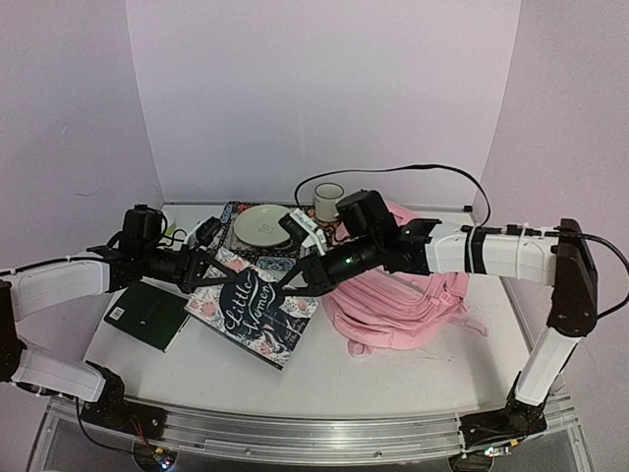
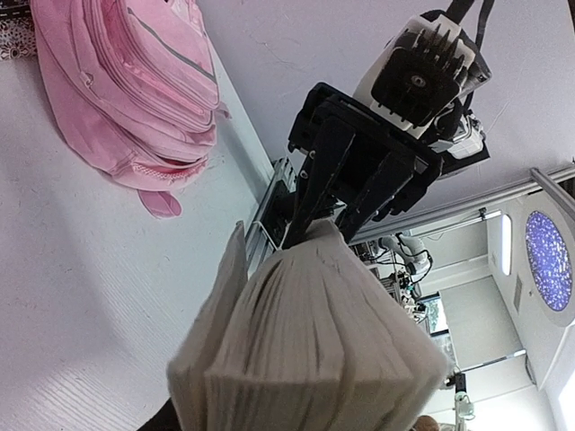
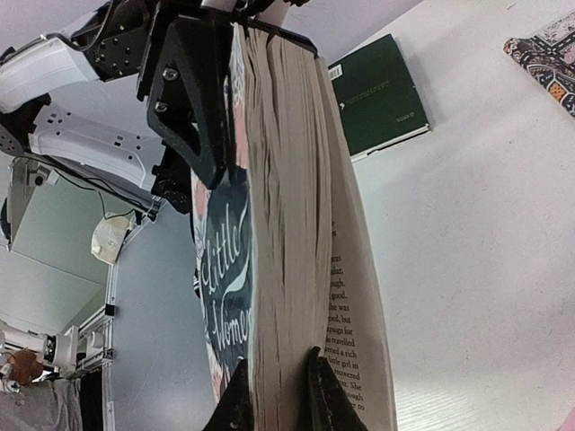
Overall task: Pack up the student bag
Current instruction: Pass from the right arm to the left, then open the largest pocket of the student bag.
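Where the white surface [image 1: 413, 383] starts on the left, a dark green hardback book [image 1: 147, 315] lies flat near the left arm. Just right of it, the left gripper [image 1: 200, 269] is clamped on the left edge of a thick paperback [image 1: 257, 313] with a dark blue, flower-bordered cover reading "Little Women". In the right wrist view, one of its black fingers [image 3: 193, 99] presses on the cover side. The paperback's pages fan slightly apart between the two arms. At the opposite edge the right gripper [image 1: 293, 282] pinches a wad of pages, a finger on either side of the block. Behind the paperback, a pale green round plate [image 1: 261, 225] sits on a dark patterned placemat [image 1: 228, 211]. A white mug [image 1: 328, 202] stands just beyond, and a black cable [image 1: 423, 167] loops behind it. Farthest right lies the large soft pink fabric backpack [image 1: 403, 305] — slumped on the surface beneath the right forearm, just beside the paperback. Whether it is unzipped cannot be told.
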`<control>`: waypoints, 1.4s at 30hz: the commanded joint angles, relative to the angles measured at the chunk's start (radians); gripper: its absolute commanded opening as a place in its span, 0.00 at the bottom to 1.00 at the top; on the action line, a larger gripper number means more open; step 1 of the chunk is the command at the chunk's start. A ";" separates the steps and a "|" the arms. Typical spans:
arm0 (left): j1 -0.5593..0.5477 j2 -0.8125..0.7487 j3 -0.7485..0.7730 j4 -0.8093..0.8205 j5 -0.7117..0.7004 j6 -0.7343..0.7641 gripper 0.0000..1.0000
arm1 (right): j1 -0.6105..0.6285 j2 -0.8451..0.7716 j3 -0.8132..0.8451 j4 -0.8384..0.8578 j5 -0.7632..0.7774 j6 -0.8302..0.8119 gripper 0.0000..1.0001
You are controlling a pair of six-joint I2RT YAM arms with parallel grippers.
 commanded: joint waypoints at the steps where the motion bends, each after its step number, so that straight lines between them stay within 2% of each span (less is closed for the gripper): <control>1: -0.002 -0.027 0.020 0.067 0.043 0.004 0.32 | 0.003 0.029 0.077 -0.019 -0.077 -0.050 0.00; 4: -0.001 -0.027 0.017 0.068 0.017 -0.001 0.13 | 0.003 0.033 0.088 -0.071 -0.013 -0.082 0.00; 6: -0.002 -0.028 0.007 0.069 -0.020 -0.013 0.01 | -0.003 0.022 0.088 -0.118 0.051 -0.117 0.10; 10: -0.001 -0.033 -0.020 0.081 -0.116 -0.056 0.00 | -0.022 -0.022 0.075 -0.244 0.231 -0.192 0.35; 13: -0.001 -0.051 -0.051 0.118 -0.187 -0.107 0.00 | -0.027 -0.069 0.043 -0.345 0.421 -0.270 0.48; 17: 0.000 -0.082 -0.092 0.176 -0.276 -0.171 0.00 | -0.027 -0.119 -0.011 -0.428 0.640 -0.340 0.57; 22: 0.000 -0.104 -0.125 0.191 -0.408 -0.219 0.00 | -0.026 -0.138 -0.079 -0.479 0.835 -0.413 0.61; 30: 0.000 -0.128 -0.188 0.253 -0.560 -0.309 0.00 | 0.017 -0.100 -0.129 -0.500 0.941 -0.456 0.66; 36: 0.000 -0.107 -0.222 0.317 -0.579 -0.365 0.00 | 0.021 -0.035 -0.132 -0.525 1.058 -0.452 0.66; 42: 0.000 -0.101 -0.235 0.371 -0.566 -0.394 0.00 | 0.021 0.005 -0.133 -0.540 1.089 -0.453 0.66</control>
